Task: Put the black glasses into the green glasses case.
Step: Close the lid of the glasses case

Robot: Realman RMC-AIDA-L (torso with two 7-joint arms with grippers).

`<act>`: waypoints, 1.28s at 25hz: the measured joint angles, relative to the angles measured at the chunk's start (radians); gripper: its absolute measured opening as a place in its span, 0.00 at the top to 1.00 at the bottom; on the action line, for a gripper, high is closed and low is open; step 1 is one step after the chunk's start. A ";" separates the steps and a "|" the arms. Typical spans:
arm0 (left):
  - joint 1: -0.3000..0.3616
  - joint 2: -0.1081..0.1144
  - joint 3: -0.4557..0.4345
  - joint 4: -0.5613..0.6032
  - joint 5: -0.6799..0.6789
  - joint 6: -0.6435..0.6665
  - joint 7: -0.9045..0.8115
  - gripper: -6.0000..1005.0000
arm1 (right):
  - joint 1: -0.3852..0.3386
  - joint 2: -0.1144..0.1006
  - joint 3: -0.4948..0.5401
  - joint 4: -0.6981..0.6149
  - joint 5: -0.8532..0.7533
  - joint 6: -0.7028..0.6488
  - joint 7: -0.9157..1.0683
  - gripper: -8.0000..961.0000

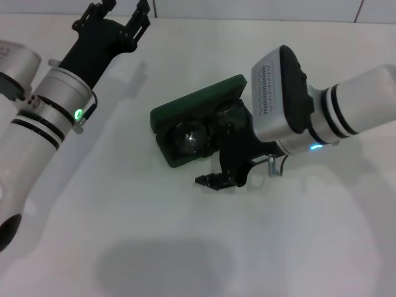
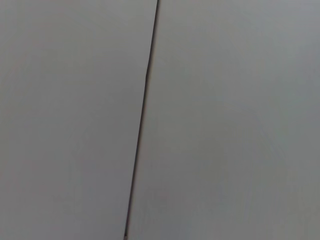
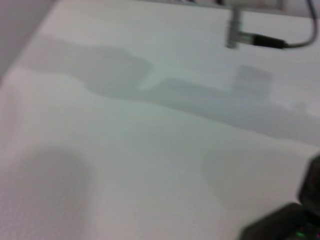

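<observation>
The green glasses case (image 1: pixel 199 99) lies open in the middle of the white table in the head view, its lid tilted back. Inside it I see one round lens of the black glasses (image 1: pixel 188 137); the rest of the frame is hidden under my right arm. My right gripper (image 1: pixel 216 180) hangs low at the case's near edge, its black body covering the case's right half. My left gripper (image 1: pixel 120 12) is raised at the far left, away from the case, open and empty. Neither wrist view shows the case or the glasses.
The white table (image 1: pixel 185 247) stretches all around the case. The left wrist view shows only grey panels with a dark seam (image 2: pixel 142 120). The right wrist view shows bare table, a cable plug (image 3: pixel 250 37) and a dark shape (image 3: pixel 287 222) at one corner.
</observation>
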 joint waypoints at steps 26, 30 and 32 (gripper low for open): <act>-0.362 0.019 0.005 -0.481 1.095 -0.034 -1.048 0.26 | -0.433 -0.013 0.778 -0.165 0.061 -0.147 -0.154 0.42; -0.367 0.015 0.005 -0.478 1.135 -0.030 -1.058 0.26 | -0.433 -0.012 0.775 -0.160 0.061 -0.150 -0.165 0.41; -0.369 0.009 0.005 -0.472 1.155 -0.027 -1.048 0.26 | -0.432 -0.013 0.775 -0.160 0.061 -0.151 -0.166 0.41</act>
